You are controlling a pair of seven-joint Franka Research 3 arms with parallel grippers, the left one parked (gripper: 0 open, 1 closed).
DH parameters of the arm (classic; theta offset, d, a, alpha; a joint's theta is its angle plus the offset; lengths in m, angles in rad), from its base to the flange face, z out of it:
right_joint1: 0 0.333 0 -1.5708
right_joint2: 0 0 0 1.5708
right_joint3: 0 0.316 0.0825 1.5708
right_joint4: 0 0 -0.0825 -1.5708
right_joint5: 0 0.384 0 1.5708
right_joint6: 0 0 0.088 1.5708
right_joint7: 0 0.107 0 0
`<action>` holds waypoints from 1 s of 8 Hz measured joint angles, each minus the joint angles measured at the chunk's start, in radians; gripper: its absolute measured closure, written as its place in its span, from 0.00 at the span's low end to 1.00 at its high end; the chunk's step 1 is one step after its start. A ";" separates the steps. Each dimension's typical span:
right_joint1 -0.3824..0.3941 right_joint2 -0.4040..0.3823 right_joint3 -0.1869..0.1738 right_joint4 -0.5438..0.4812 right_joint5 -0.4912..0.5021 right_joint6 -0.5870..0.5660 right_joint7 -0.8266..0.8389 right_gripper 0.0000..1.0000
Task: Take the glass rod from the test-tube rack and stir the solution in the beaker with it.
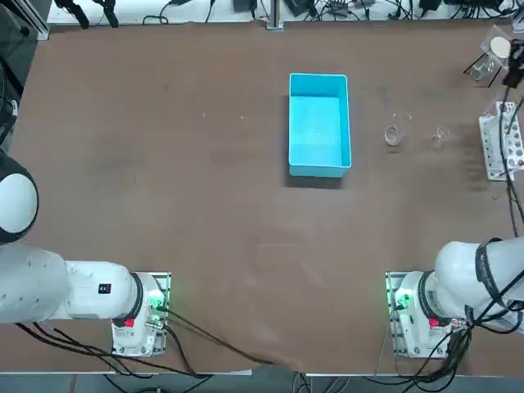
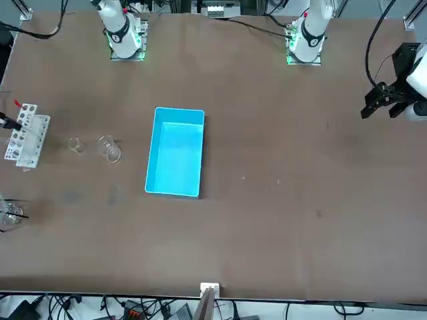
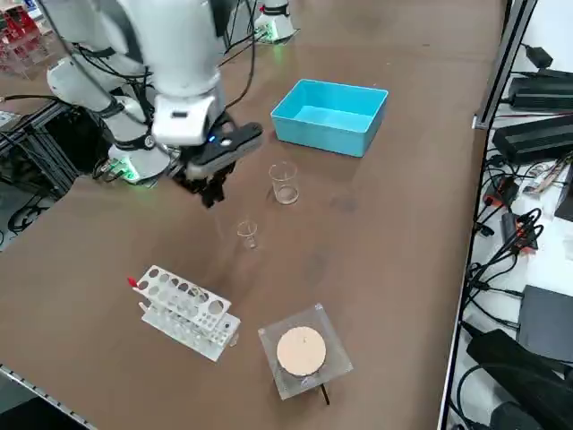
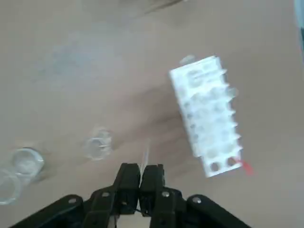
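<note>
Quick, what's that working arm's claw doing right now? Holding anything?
Right end effector: shut on the glass rod, raised above the table near the test-tube rack.

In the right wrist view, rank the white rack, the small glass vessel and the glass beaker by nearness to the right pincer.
1-2. Small clear glass vessel and white test-tube rack, on opposite sides of right pincer: too close to call.
3. Clear glass beaker, beyond the vessel.
</note>
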 joint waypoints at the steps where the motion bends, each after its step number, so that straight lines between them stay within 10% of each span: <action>1: -0.057 0.012 0.000 0.031 0.000 -0.002 -0.092 0.95; 4: -0.196 0.030 0.000 0.043 0.054 0.001 -0.272 0.95; 8: -0.201 0.087 0.014 0.042 0.059 0.021 -0.278 0.95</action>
